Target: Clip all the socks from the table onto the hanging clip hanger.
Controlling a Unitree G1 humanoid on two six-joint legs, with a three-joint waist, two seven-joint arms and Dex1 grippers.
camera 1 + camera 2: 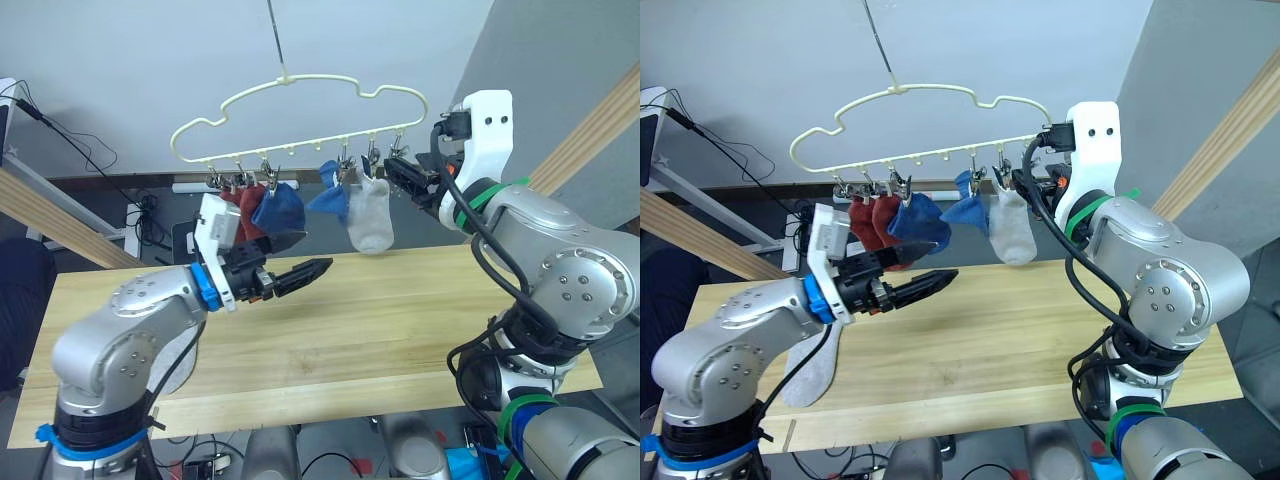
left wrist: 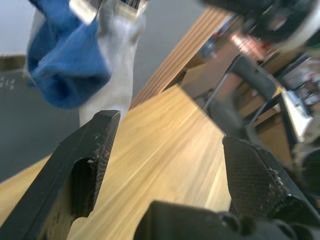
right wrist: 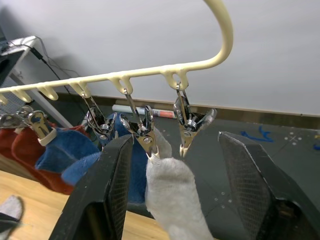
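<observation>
Hanging from its hook over the far edge of the table (image 1: 400,300), the clip hanger (image 1: 300,92) carries five socks in the left eye view: two rust red socks (image 1: 240,205), a blue sock (image 1: 280,208), a second blue sock (image 1: 328,200) and a light grey sock (image 1: 370,222). The left gripper (image 1: 312,268) hovers above the tabletop just below the first blue sock, its fingers apart and empty. The right gripper (image 1: 400,172) is up at the hanger's right end beside the grey sock.

Over to the right eye view: one more grey sock (image 1: 812,368) lies on the table, partly hidden under the left arm.

Left wrist view now: the two black fingers (image 2: 82,165) stand well apart with nothing between them, released, pale wood beyond, and the blue and grey socks dangling ahead.

Right wrist view: its fingers (image 3: 107,195) are spread wide and grip nothing. Between them hangs the grey sock, pinched in a silver clip (image 3: 142,131); the last clip (image 3: 189,122) beside it is bare.
</observation>
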